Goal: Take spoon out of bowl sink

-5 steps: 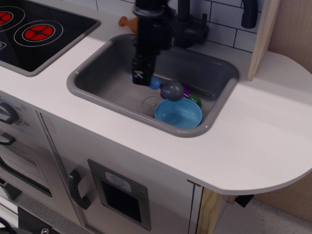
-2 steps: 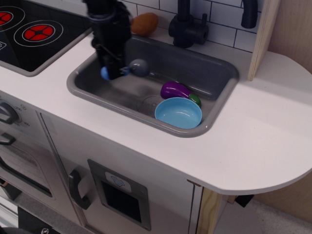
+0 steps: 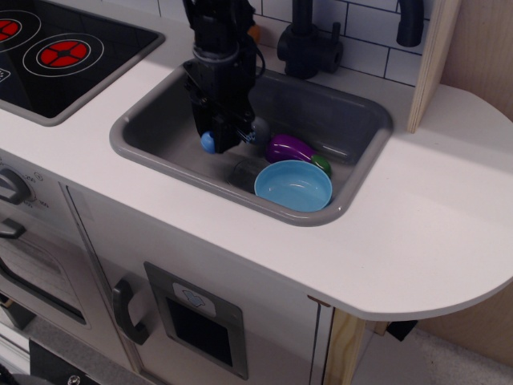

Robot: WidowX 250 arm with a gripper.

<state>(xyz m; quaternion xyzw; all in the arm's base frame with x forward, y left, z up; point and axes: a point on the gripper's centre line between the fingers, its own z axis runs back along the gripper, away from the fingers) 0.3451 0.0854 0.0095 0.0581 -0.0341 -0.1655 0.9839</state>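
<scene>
A toy kitchen counter is showing from above and slightly to the front. A grey sink is sitting in the white top, with a black stovetop to its left and a dark faucet behind it against white tiles.

A black robot arm is reaching down into the middle of the sink. Its gripper is pinching the spoon by the light-blue handle, whose rounded end is poking out below the fingers. The grey head is peeking out on the right side of the gripper, mostly hidden, just beside the eggplant. The spoon is sitting over the sink floor, outside the bowl; whether it is touching the floor is unclear.

The light-blue bowl is resting in the front right corner of the sink, open side up. The purple eggplant, with its green cap pointing right, is lying just behind the bowl, touching or nearly touching its rim. A small orange object is showing behind the arm on the counter, mostly hidden.
</scene>
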